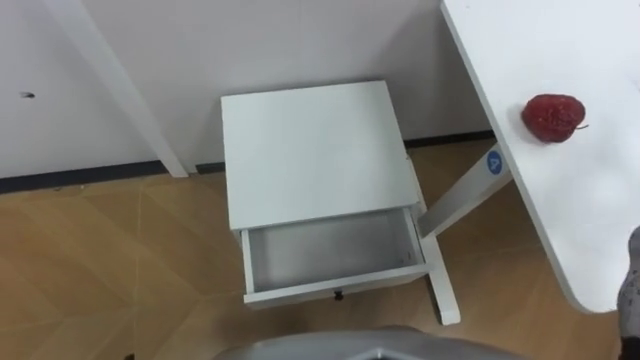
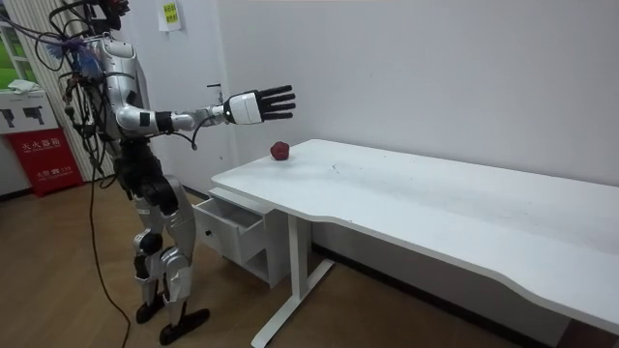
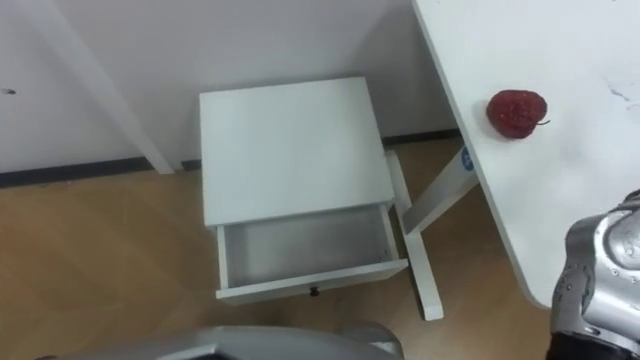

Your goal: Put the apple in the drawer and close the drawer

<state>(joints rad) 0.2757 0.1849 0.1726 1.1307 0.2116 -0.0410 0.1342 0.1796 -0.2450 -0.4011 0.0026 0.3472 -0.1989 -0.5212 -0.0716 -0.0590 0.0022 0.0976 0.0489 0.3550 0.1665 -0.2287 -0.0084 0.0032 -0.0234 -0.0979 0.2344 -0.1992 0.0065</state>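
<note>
A dark red apple (image 1: 553,117) lies on the white desk (image 1: 590,200) near its rounded end, to my right. In front of me stands a small white cabinet (image 1: 315,150). Its drawer (image 1: 330,255) is pulled out and has nothing inside. In the room view my right hand (image 2: 259,105) is stretched out at shoulder height over the desk end, open with fingers spread, above and just short of the apple (image 2: 280,151). My right forearm (image 3: 600,280) enters the right eye view at the lower right.
The desk's white leg and foot (image 1: 445,250) stand just right of the cabinet. An upright white bar (image 1: 115,85) runs down the wall on the left. Wooden floor (image 1: 110,270) lies open to the cabinet's left. A red box (image 2: 44,159) stands behind me.
</note>
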